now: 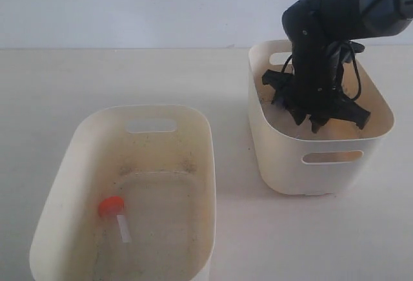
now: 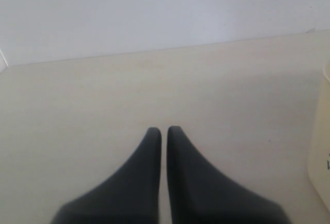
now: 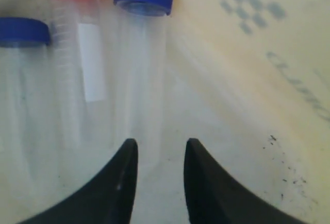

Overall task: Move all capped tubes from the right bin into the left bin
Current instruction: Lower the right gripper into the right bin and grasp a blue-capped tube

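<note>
One orange-capped tube (image 1: 117, 216) with a white label lies on the grimy base of the left bin (image 1: 150, 109). My right gripper (image 1: 315, 119) reaches down inside the right bin (image 1: 290, 146). In the right wrist view it (image 3: 161, 144) is open, nothing between its fingers, just short of the bottom end of a blue-capped tube (image 3: 140, 54). Beside that lie an orange-capped labelled tube (image 3: 77, 44) and another blue-capped tube (image 3: 20, 80). The diamond dotted mark (image 3: 242, 6) shows on the wall. My left gripper (image 2: 164, 130) is shut and empty over bare table; it is outside the exterior view.
A cream tub wall (image 2: 320, 147) stands at the edge of the left wrist view. Dark specks (image 3: 281, 157) dot the right bin's floor. A strip of table (image 1: 232, 165) separates the two bins. A pale wall runs behind the table.
</note>
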Motion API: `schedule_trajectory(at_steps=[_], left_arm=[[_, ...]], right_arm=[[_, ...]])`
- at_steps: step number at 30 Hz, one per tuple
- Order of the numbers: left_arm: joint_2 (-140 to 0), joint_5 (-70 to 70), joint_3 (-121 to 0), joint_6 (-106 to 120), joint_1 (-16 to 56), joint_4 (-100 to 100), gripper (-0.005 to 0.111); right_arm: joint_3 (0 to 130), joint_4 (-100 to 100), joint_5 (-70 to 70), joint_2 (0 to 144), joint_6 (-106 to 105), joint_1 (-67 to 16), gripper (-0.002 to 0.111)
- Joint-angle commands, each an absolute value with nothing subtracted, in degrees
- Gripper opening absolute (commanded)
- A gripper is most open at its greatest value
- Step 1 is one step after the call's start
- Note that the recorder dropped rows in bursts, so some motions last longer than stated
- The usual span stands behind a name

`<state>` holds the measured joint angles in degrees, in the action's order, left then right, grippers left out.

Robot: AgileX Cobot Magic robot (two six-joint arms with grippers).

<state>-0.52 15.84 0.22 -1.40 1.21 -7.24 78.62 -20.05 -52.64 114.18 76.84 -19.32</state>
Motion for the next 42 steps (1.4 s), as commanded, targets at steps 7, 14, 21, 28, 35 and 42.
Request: schedule_trajectory(at_steps=[7, 14, 21, 28, 35, 42], left_arm=[[-0.4, 15.0, 0.0, -2.1, 1.1, -6.9, 0.004], [-0.4, 15.0, 0.0, -2.1, 1.1, -6.9, 0.004], [-0.4, 15.0, 0.0, -2.1, 1.1, -6.9, 0.004], [-0.4, 15.0, 0.0, -2.1, 1.1, -6.9, 0.004], [-0.4, 15.0, 0.0, -2.1, 1.1, -6.9, 0.004], [-0.4, 15.0, 0.0, -2.1, 1.1, -6.9, 0.004]], right_arm=[[78.7, -19.0, -51.8, 113.8, 73.5, -16.5, 0.059], [78.7, -18.4, -50.7, 115.4, 74.5, -16.5, 0.045], [78.7, -18.5, -49.9, 118.5, 73.8, -16.5, 0.048], [78.7, -18.5, -48.4, 120.7, 73.8, -16.5, 0.047], [78.7, -19.6, -46.4, 121.9, 72.3, -16.5, 0.032], [78.8, -20.6, -48.2, 121.2, 70.1, -16.5, 0.000]])
